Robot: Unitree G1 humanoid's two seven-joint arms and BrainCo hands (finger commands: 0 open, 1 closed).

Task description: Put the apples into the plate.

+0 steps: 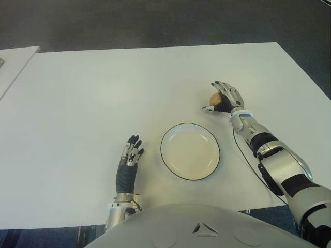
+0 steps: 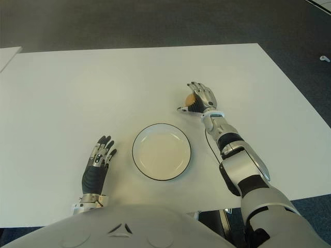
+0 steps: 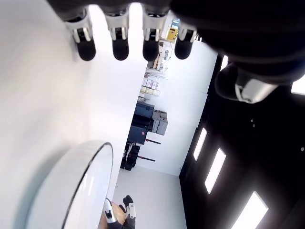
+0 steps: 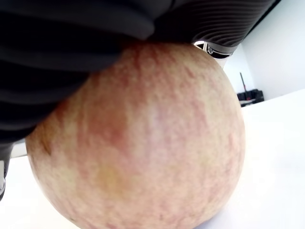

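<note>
while the right hand (image 1: 223, 98) held its open fingers around the apple (image 1: 214, 99) beyond the plate (image 1: 190, 151), the plate lay nearer the robot; the left hand (image 1: 129, 160), fingers extended, showed left of it.

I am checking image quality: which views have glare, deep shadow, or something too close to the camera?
Left wrist view: bright washed-out table and background, dark left hand silhouetted. Right wrist view: the apple fills the frame, the right hand above it nearly black. Eye views: even light, soft shadow beside the plate.
</note>
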